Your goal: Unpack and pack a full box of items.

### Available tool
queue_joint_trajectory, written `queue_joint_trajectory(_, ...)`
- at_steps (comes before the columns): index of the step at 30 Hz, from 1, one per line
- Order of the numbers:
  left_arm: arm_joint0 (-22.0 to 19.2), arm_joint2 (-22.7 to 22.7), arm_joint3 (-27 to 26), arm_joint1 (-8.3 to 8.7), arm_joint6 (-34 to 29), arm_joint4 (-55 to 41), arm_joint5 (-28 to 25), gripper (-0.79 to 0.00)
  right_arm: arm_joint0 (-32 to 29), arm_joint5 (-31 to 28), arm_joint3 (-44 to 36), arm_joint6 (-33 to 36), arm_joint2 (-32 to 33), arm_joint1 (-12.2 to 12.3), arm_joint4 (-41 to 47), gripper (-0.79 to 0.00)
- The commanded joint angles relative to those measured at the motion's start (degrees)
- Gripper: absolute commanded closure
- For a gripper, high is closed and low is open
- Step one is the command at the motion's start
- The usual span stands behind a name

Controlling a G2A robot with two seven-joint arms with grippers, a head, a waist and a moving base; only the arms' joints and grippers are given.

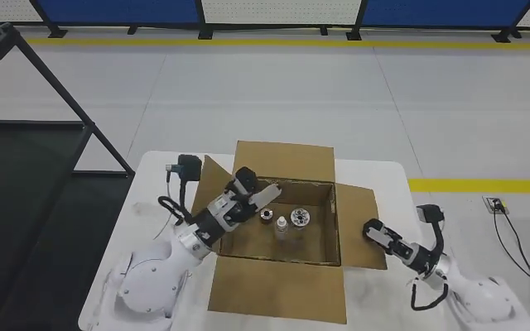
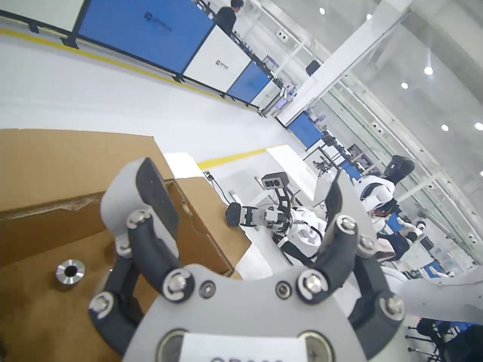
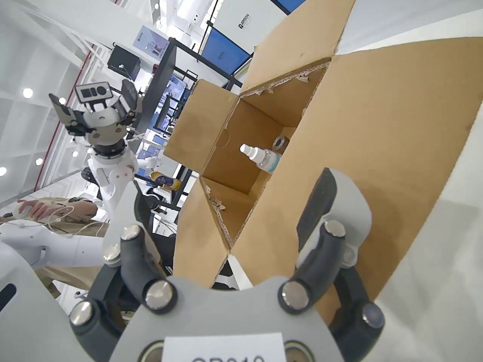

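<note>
An open cardboard box (image 1: 285,160) stands mid-table with its four flaps spread. Inside it lie a small white spray bottle (image 1: 281,225), a metal ring (image 1: 266,215) and a round metal part (image 1: 300,217). My left gripper (image 1: 267,196) hangs open over the box's left wall, holding nothing; in its own view the open left gripper (image 2: 245,197) sits above a steel cylinder (image 2: 69,271) on the box floor. My right gripper (image 1: 371,232) is open and empty beside the right flap. Past the right gripper (image 3: 230,212) lie the bottle (image 3: 262,156) and the ring (image 3: 281,143).
The white table (image 1: 157,170) has narrow bare strips left and right of the box. A black metal rack (image 1: 50,141) stands off the table's left side. A cable (image 1: 509,236) runs across the floor at the right.
</note>
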Motion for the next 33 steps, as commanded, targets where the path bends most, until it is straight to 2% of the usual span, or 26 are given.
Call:
queue_joint_trajectory(1,3.6,-2.9,-2.8,0.4,0.4,0.0,-0.8,-0.785,0.6,0.9,0.2,-0.4,-0.9,-0.1,-1.0,-0.785)
queue_joint_trajectory(7,11.7,-11.0,-7.6,1.24,3.0,-1.6,-2.9,-0.785,1.9,2.5,1.8,0.4,-2.3,-0.3,-1.9,-0.785)
queue_joint_trajectory(15,19.0,-21.1,-8.8,1.89,6.9,-7.4,-6.1,-0.785,3.7,4.0,4.3,1.8,-4.7,-0.7,-3.4,-0.785)
queue_joint_trajectory(25,21.9,-24.8,-8.0,2.47,7.2,-10.9,-8.3,-0.785,5.4,4.1,3.2,-1.3,-5.3,-1.3,-1.2,-0.785)
queue_joint_trajectory(33,26.9,-29.7,-8.4,2.63,10.9,-14.1,-11.7,-0.785,5.4,6.1,-9.1,-4.4,-5.3,-1.4,-6.1,-0.785)
